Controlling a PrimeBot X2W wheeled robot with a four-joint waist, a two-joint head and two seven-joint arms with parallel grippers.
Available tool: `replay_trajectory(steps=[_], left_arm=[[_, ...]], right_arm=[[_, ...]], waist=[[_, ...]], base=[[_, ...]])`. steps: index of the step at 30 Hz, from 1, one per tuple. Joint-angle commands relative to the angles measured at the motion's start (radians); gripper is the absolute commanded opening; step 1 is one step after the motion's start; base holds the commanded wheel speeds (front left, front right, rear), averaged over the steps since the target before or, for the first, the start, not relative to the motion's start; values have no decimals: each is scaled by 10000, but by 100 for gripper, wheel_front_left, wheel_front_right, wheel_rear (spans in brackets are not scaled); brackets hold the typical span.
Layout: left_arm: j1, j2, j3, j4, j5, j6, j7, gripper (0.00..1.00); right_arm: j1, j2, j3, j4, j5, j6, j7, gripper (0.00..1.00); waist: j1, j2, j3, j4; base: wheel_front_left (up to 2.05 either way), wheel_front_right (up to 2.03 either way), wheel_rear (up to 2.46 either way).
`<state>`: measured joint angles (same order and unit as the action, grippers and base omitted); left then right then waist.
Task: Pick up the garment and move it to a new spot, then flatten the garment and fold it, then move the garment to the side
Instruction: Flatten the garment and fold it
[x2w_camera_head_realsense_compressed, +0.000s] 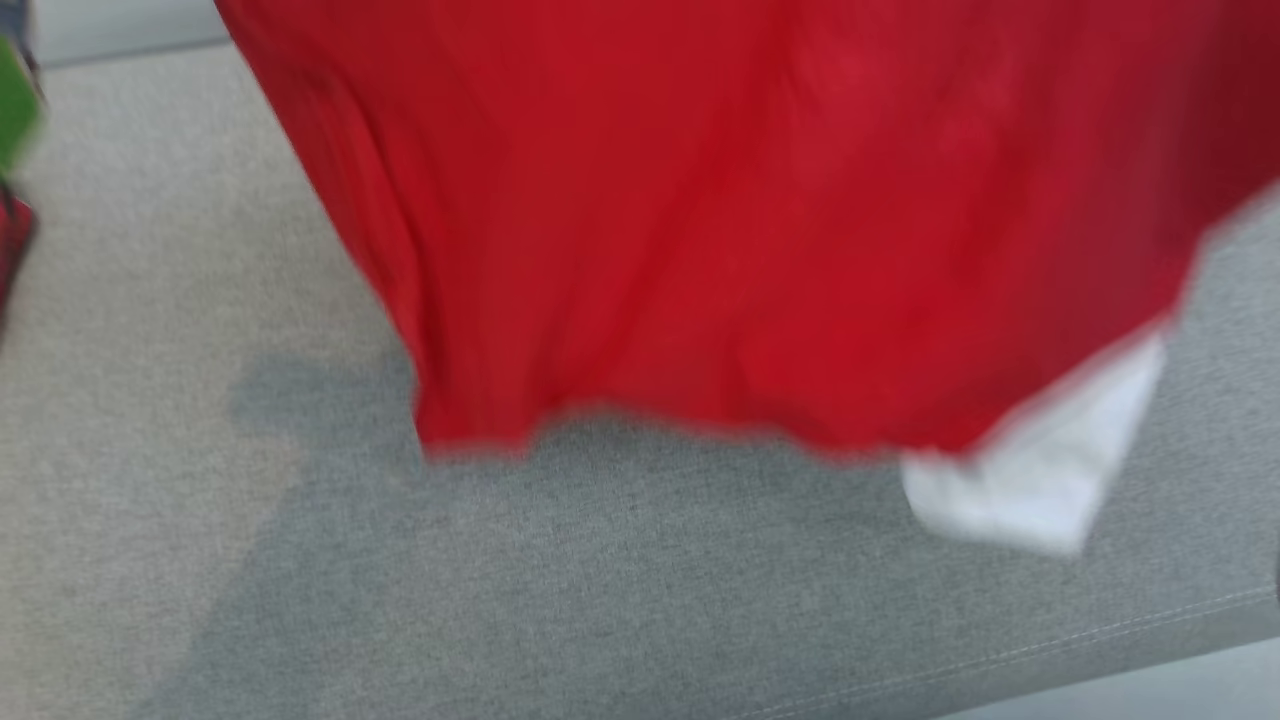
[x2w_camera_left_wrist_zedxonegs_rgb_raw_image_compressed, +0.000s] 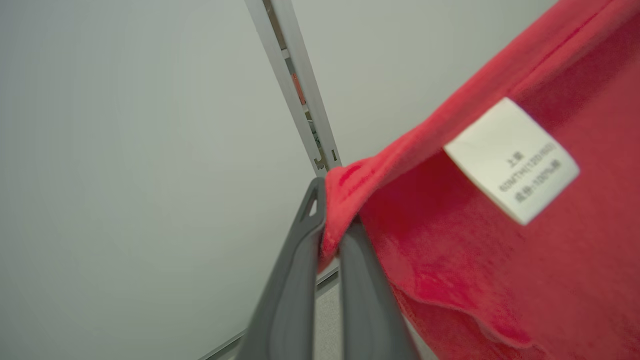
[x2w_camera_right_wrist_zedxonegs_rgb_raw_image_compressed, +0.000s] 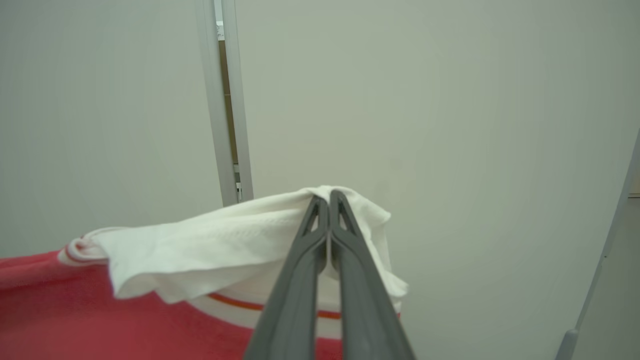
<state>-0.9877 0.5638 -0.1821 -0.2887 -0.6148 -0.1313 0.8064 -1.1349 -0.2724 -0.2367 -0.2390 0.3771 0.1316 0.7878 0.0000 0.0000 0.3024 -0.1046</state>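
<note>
The garment (x2w_camera_head_realsense_compressed: 760, 220) is red with white parts and hangs in the air across the upper head view, blurred, its lower hem above the grey cushion. A white piece (x2w_camera_head_realsense_compressed: 1040, 470) dangles at its lower right. In the left wrist view my left gripper (x2w_camera_left_wrist_zedxonegs_rgb_raw_image_compressed: 334, 220) is shut on a red edge of the garment (x2w_camera_left_wrist_zedxonegs_rgb_raw_image_compressed: 475, 240), beside a white care label (x2w_camera_left_wrist_zedxonegs_rgb_raw_image_compressed: 512, 160). In the right wrist view my right gripper (x2w_camera_right_wrist_zedxonegs_rgb_raw_image_compressed: 328, 196) is shut on the garment's white fabric (x2w_camera_right_wrist_zedxonegs_rgb_raw_image_compressed: 225, 240), with the red body (x2w_camera_right_wrist_zedxonegs_rgb_raw_image_compressed: 100, 320) hanging below left.
A grey upholstered surface (x2w_camera_head_realsense_compressed: 300, 560) with a stitched front edge lies under the garment. Something green and red (x2w_camera_head_realsense_compressed: 15, 150) sits at the far left edge. Pale wall panels with a metal strip (x2w_camera_right_wrist_zedxonegs_rgb_raw_image_compressed: 227, 100) stand behind both grippers.
</note>
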Motion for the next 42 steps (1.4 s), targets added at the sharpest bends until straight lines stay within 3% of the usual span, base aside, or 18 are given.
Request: replay_trajectory(steps=[1,6,11,17,22,29,36,42], left_arm=[[-956,5,-111,740,454,25,-315,0],[-3969,-713,-789,4135,2141,21,-2888,0],[-5231,-1294,-1507,6733,3056,20,-5850,0],[-4234,-1426,-2453,8712,3082,18,-7954,0],[-1562,-1347,-3134,9278,2332,17,-9106,0],[2836,-1371,-3837,8397,1670,241,-9433,0],[7097,-1331,-4182,5350,980,1626,-8830,0],[9597,-796,-4312,2057,396,2767,-7527,0]], right_arm=[[-840,351,271,540,-584,-17,-376,0],[-3493,1607,840,3146,-2414,-18,-2443,0],[-4579,2077,1171,5184,-2989,-15,-4335,0],[-2735,1986,2070,5988,-2647,-18,-5822,0],[1026,1412,2549,5355,-1779,-17,-6512,0],[6703,647,2330,3098,-828,-18,-6284,0],[12070,1115,1371,101,-462,-17,-5540,0],[14590,1711,1159,-1858,-386,-17,-4932,0]], waist=[[0,0,2475,264],[0,0,3702,364],[0,0,3863,400],[0,0,3357,259],[0,0,2122,212],[0,0,444,400],[0,0,-518,610],[0,0,-249,609]], base=[[0,0,0],[0,0,0],[0,0,0],[0,0,0],[0,0,0],[0,0,0],[0,0,0],[0,0,0]])
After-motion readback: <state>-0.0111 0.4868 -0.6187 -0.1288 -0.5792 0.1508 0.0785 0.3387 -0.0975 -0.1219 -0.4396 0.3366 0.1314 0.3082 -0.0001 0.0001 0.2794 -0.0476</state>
